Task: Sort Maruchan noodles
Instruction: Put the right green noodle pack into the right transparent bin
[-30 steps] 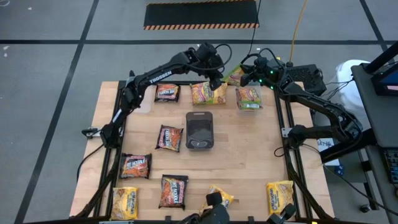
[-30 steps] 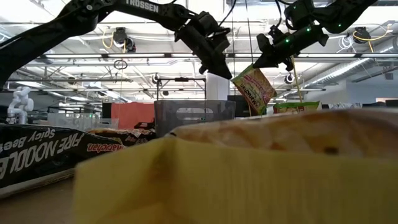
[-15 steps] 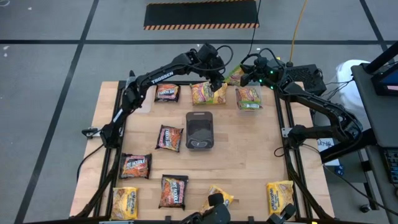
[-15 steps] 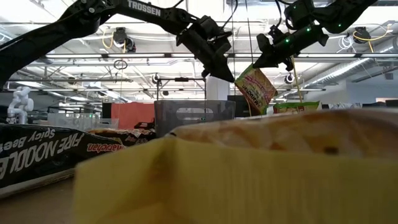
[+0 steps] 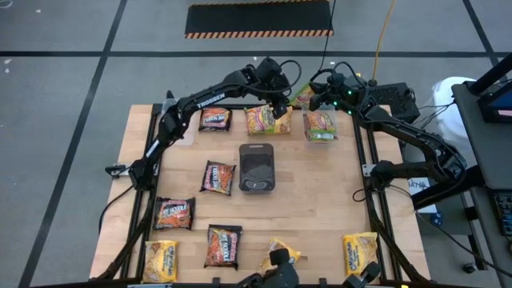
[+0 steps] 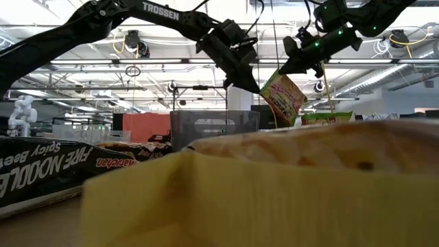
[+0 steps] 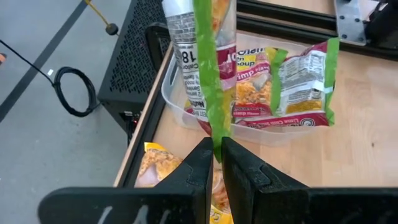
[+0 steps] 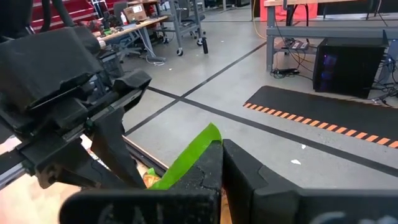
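Note:
One green-edged Maruchan packet [image 6: 284, 97] hangs in the air over the table's far edge, between my two grippers. My right gripper [image 6: 291, 67] is shut on its upper corner and my left gripper [image 6: 257, 87] on the other end of the same green seal. Below it a clear tub [image 5: 320, 126] holds like packets, and orange-yellow and dark ones lie beside it. Loose dark packets [image 5: 218, 177] [image 5: 174, 213] [image 5: 223, 245] and yellow packets [image 5: 160, 260] [image 5: 360, 252] lie flat on the table. My left gripper pinches the packet's green end seal [image 7: 215, 127] between its two fingers, at that seal's lower end. The fingers slant down from the table's left and lie in line with the seal. The packet is clear of the table, seen almost edge-on. My right gripper pinches the same green seal [image 8: 194, 152] at its upper end, coming about level from the table's right. The packet's body hangs tilted below the fingers, clear of the tub.
A dark grey tray [image 5: 257, 168] stands at the table's middle. Another yellow packet [image 5: 282, 254] lies right in front of the low camera and fills its lower picture. Black frame rails [image 5: 368, 200] run along the table's sides. Bare wood [image 5: 320, 208] lies right of the tray.
My left gripper has sunk a little and edged toward the table's right, closer to the right gripper, with the seal's lower end. The packet's upper corner has stayed in the still right gripper.

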Tool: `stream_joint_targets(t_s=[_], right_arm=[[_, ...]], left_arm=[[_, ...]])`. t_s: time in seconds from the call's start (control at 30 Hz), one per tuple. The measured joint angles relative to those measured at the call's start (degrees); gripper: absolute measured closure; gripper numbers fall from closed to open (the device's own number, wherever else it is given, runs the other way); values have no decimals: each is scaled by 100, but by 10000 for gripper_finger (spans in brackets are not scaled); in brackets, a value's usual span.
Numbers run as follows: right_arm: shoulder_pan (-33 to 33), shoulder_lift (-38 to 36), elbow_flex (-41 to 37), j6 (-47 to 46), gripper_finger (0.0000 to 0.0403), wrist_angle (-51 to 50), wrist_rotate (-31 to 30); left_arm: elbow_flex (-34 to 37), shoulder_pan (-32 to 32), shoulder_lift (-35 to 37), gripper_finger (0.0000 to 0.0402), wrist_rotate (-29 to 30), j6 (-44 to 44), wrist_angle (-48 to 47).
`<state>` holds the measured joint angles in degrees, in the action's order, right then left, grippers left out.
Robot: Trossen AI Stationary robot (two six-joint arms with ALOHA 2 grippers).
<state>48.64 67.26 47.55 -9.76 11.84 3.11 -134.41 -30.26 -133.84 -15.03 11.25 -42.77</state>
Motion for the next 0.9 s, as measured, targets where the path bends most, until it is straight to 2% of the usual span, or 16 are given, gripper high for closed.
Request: stream_joint_targets(t_s=[0.53, 0.9], right_arm=[[1, 0, 2, 0, 403, 1, -2], [2, 1, 2, 0, 403, -2, -2]], left_arm=[[2, 126, -258, 364, 12, 153, 327], [2, 98, -256, 364, 315, 177, 362]])
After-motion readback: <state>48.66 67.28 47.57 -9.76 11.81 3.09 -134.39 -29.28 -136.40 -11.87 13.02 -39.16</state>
